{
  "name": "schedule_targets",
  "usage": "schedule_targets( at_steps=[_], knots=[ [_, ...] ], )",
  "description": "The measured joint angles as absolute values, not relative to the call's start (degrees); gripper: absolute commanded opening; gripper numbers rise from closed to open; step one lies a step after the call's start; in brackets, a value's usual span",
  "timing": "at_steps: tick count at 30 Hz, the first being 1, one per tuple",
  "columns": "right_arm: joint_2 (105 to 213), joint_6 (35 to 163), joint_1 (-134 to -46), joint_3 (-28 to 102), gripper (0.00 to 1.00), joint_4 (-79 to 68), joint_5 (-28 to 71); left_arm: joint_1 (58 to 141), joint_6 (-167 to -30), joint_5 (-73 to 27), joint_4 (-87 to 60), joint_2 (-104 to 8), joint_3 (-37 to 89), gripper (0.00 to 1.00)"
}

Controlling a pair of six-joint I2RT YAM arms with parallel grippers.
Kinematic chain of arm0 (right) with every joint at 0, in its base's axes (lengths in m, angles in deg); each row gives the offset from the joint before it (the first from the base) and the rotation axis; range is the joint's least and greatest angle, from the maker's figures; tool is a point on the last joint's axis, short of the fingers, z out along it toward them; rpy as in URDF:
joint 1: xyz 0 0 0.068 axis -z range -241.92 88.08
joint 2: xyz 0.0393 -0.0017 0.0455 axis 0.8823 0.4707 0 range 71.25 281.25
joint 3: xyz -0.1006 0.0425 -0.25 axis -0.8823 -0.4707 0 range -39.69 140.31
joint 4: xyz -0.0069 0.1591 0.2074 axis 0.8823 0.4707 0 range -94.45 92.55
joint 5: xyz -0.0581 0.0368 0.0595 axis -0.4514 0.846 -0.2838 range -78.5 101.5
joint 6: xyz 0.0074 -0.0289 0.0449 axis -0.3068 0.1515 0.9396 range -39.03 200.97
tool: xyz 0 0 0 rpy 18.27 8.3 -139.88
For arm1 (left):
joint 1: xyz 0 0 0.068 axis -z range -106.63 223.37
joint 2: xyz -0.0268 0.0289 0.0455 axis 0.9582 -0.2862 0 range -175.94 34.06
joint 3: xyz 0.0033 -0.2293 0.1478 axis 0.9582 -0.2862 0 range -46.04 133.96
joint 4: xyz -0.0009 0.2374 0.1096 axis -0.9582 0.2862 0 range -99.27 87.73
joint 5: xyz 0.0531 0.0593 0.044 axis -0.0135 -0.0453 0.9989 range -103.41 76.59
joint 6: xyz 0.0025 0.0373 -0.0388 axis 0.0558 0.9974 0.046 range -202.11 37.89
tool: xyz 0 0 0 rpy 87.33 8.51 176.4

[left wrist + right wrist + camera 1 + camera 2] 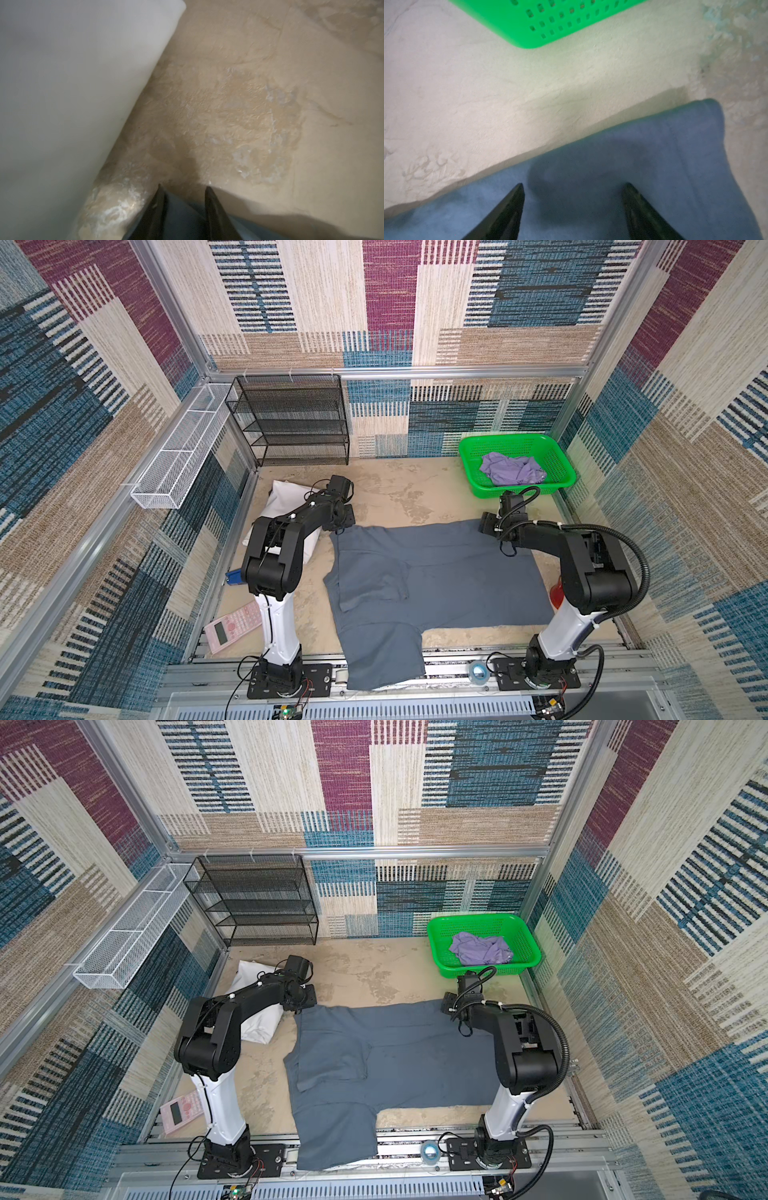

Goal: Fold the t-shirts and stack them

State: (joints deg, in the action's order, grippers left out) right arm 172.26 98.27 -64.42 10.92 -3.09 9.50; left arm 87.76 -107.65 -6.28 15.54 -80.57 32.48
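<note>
Two shirts: one slate blue-grey cloth t-shirt (440,572) lies flat, overhanging the front edge of the beige worktop (395,489); one crumpled lavender t-shirt (511,468) sits in a green plastic basket (468,456). At its far corners the left pincer (184,188) is slightly parted and the right pincer (574,185) wide apart, both gripping nothing.

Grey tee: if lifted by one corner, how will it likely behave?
Likely floppy: the grey tee lies flat and one part droops over the front rail. Probably light, being thin cloth. A one-corner lift would probably bunch it.
</note>
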Motion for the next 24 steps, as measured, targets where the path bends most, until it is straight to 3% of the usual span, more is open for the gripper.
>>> schedule_targets(
  at_steps=[4, 16, 24],
  knots=[
    [172.98, 98.27, -64.42, 11.42, 0.76, -3.59, 9.41, 87.76, -107.69, -6.49, 15.48, -80.53, 31.65, 0.01],
    [172.70, 99.82, -63.20, 11.29, 0.76, -3.94, 10.42, 87.04, -108.09, 1.53, 15.96, -66.85, 23.10, 0.00],
    [175.37, 101.09, -66.94, 15.12, 0.77, -3.46, 11.56, 85.29, -108.11, 3.19, 15.00, -66.23, 21.73, 0.00]
  ],
)
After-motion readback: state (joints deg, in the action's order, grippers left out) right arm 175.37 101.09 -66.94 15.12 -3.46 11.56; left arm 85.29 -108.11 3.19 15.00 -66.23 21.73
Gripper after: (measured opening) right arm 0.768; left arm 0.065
